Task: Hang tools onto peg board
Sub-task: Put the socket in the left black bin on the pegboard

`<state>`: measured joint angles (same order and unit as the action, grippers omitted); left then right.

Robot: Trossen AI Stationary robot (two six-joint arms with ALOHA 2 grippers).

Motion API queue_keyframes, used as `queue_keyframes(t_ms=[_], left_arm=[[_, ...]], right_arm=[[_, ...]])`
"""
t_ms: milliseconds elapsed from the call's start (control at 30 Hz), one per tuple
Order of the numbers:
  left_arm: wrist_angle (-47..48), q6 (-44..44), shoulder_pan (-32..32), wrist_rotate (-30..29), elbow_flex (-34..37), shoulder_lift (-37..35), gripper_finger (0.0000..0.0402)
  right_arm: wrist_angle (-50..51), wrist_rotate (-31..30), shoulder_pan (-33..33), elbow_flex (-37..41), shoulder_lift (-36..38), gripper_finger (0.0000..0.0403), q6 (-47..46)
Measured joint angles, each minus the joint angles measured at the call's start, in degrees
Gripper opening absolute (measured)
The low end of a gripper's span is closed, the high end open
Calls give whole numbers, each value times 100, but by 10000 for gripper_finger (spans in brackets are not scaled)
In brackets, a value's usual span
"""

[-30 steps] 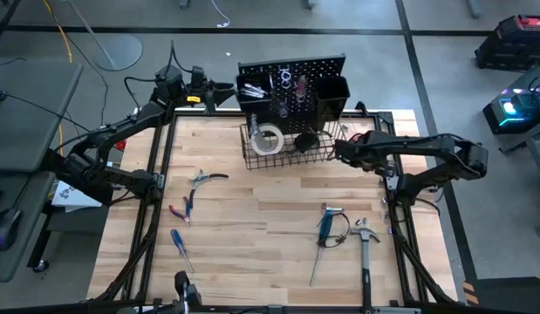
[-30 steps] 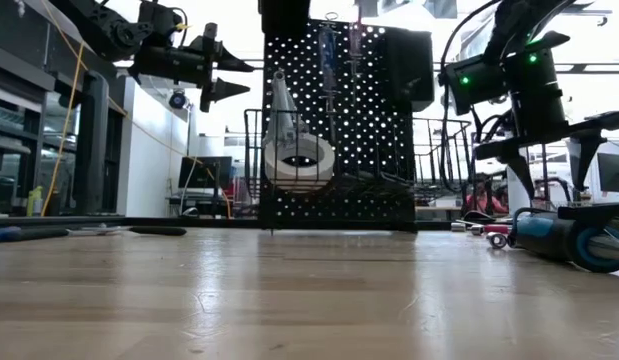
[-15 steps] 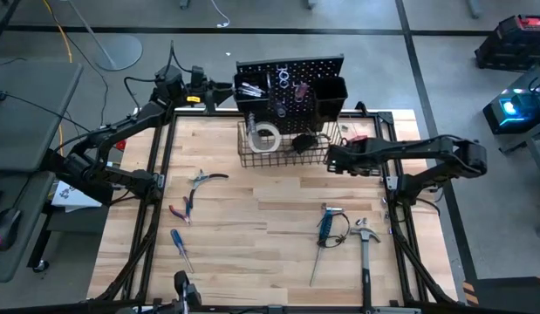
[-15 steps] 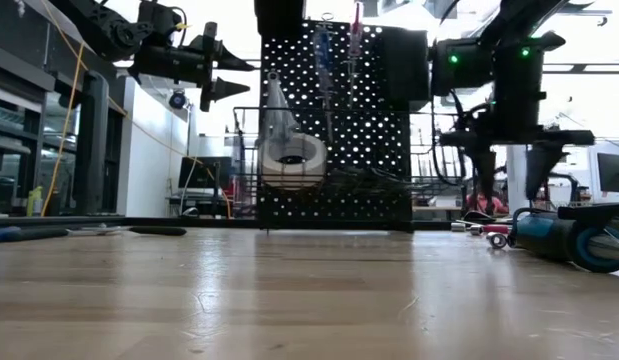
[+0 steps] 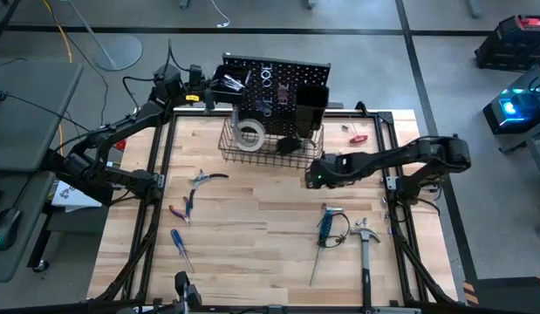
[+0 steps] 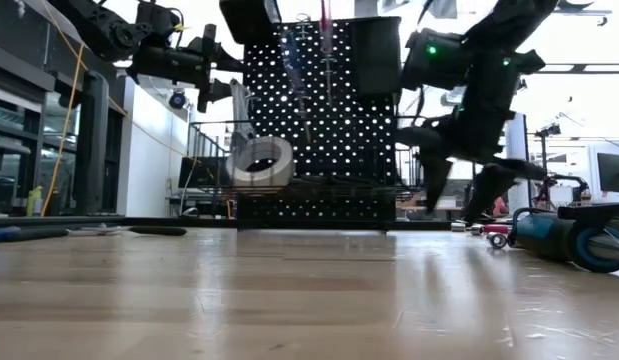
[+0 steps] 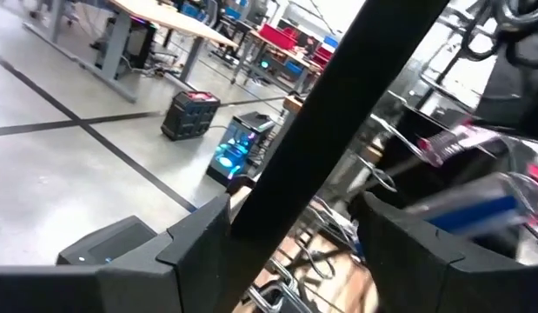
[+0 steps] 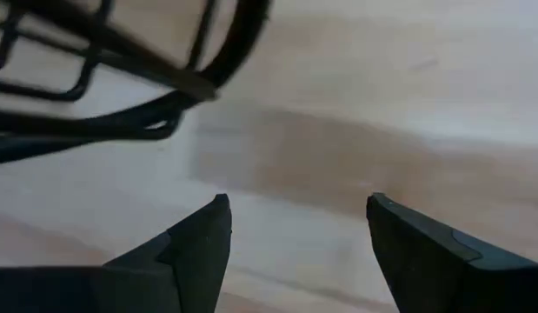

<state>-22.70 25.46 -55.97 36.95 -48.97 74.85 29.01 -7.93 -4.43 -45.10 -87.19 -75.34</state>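
The black peg board (image 5: 274, 83) stands upright at the table's far edge, skewed, with bins, hung tools and a wire basket (image 5: 270, 144). The basket holds a white tape roll (image 5: 246, 133). My left gripper (image 5: 219, 87) is open and level at the board's left edge. My right gripper (image 5: 315, 173) is open, pointing down above bare wood just near of the basket's right end (image 8: 121, 78). Pliers (image 5: 202, 180), red-handled pliers (image 5: 181, 208), a blue screwdriver (image 5: 181, 248), a blue-handled tool (image 5: 326, 223) and a hammer (image 5: 365, 249) lie flat on the table. My left gripper (image 7: 296, 204) is level, with the peg board's left edge (image 7: 338, 113) running between its open fingers. The edge lies close beside one finger (image 7: 195, 230) and clear of the other (image 7: 399, 235). Whether it touches the near one I cannot tell.
A small red-handled tool (image 5: 358, 136) lies at the table's far right. Black frame rails (image 5: 160, 174) run along both table sides. Open wood lies in the table's middle (image 5: 261, 218). Room clutter shows behind the board in the low view.
My right gripper has left the basket's right end, gone toward the table's near-left, sunk a little, and tipped and rolled until it points down. The peg board with its basket has slid and turned toward the table's left. Its left edge now stands between my left gripper's fingers.
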Motion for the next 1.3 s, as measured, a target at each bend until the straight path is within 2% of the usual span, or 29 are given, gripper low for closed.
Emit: queue_keyframes(t_ms=[167, 467, 700, 900, 1100, 1300], left_arm=[[-7, 83, -4, -34, 0, 0, 232], [-7, 89, 2, -39, -2, 0, 232], [-4, 104, 26, 91, -2, 0, 232], [-16, 102, 22, 62, -2, 0, 232], [-25, 100, 20, 19, -2, 0, 232], [-28, 98, 18, 2, -2, 0, 232]], right_arm=[[-373, 11, 368, -245, -440, 254, -202], [-554, 414, 945, -762, -707, 254, 262], [327, 1288, 1606, -772, -704, 254, 268], [238, 1602, 2035, -766, -703, 254, 237], [444, 2414, 2254, -767, -703, 254, 384], [1242, 3303, 2622, -785, -607, 254, 616]])
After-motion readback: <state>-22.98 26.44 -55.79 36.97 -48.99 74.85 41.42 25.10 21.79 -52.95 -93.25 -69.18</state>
